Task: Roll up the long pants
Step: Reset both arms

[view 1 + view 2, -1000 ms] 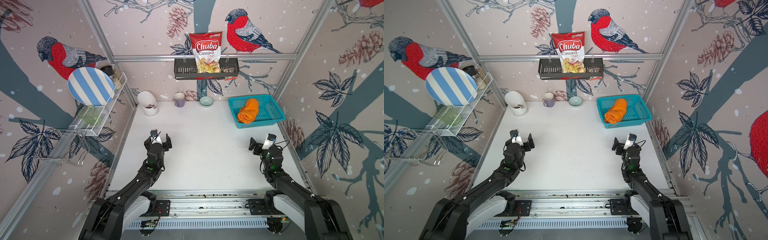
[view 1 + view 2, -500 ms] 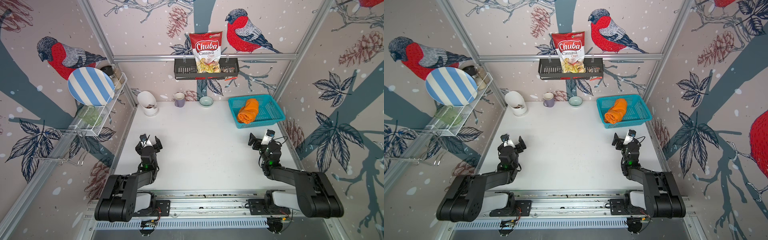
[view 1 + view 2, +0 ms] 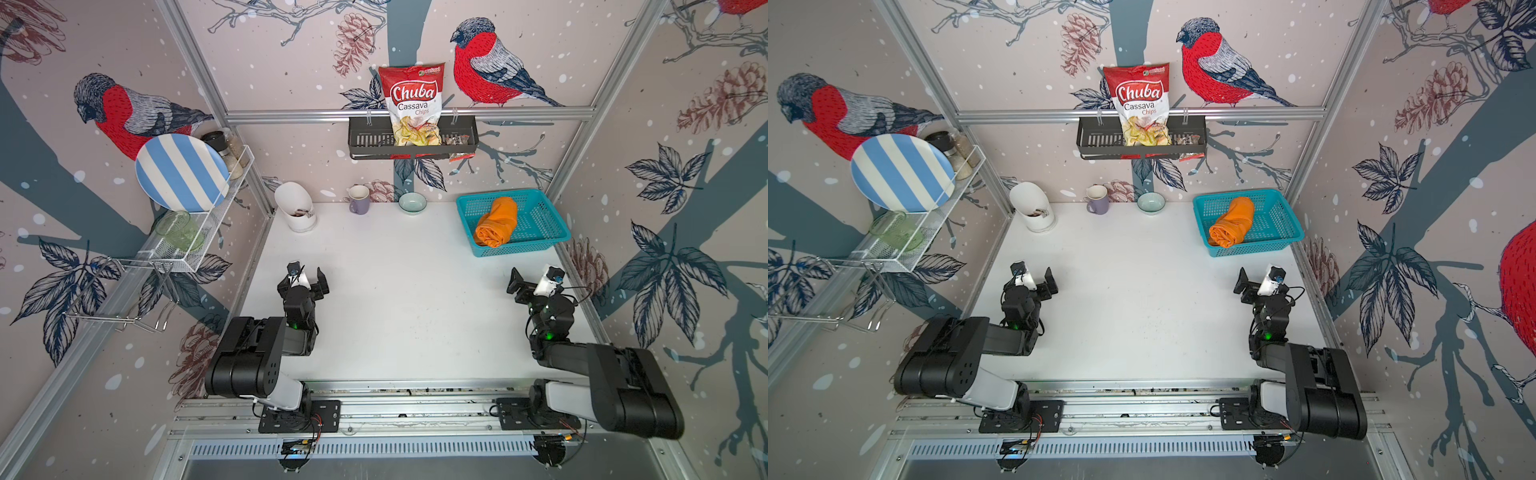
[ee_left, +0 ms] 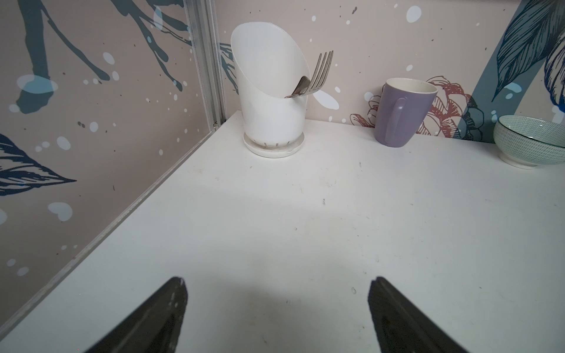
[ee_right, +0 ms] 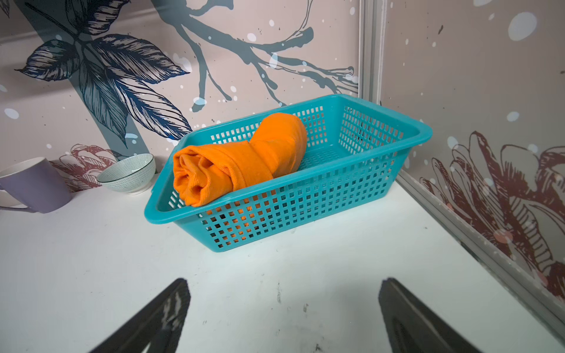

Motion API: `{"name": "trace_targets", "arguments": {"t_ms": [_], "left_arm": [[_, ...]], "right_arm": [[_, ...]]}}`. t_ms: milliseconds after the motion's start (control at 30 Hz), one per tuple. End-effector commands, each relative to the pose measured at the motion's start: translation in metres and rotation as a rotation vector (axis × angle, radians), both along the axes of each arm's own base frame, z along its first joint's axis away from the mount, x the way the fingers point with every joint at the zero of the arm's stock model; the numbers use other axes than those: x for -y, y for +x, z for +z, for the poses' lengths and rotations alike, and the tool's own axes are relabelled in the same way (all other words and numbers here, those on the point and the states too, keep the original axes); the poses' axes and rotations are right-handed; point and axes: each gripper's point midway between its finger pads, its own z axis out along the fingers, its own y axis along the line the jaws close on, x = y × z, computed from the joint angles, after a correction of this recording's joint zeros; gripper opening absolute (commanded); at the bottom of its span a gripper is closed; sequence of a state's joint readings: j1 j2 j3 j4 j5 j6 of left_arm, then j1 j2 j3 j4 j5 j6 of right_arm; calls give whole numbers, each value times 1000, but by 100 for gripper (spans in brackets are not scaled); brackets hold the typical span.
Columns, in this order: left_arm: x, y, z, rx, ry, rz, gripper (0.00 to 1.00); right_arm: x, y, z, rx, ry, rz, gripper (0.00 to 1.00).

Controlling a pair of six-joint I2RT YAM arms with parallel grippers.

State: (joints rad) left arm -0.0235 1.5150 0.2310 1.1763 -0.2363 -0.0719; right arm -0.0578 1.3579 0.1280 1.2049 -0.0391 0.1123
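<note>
While both pairs of jaws stood wide and empty above the worktop [image 5: 91, 259], the rolled long pants [image 5: 238, 162] lay in the teal basket [image 5: 305, 207] ahead of the right jaws, untouched.

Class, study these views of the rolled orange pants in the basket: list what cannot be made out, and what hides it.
- Right wrist view: inner layers and underside of the long pants, hidden by their outer wrap and the teal basket wall.
- Left wrist view: the fork handle, down inside the white holder.
- In a top view: the jars, partly behind the striped plate; small packets in the black shelf, too small to read.
</note>
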Motion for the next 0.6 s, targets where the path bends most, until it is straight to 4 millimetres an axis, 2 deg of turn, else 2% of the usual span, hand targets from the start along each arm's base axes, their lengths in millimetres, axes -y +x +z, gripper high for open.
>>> {"name": "trace_targets", "arguments": {"t_ms": [0,67,133,233,333,567], "left_arm": [[3,4,13,51,6,-16,96],[3,5,13,52,6,-17,96],[3,4,13,50,7,-17,96],[2,4,13,50,5,-14,96],[2,4,13,50,7,-14,96],[2,4,13,50,7,-15,96]], "right_arm": [[-9,7,4,54,-46,41,100],[-13,15,2,61,-46,68,100],[-11,20,-8,-21,-53,55,100],[-7,16,-1,38,-46,21,100],[2,26,-10,-40,-30,-25,100],[0,26,-8,-32,-48,-40,100]]}}
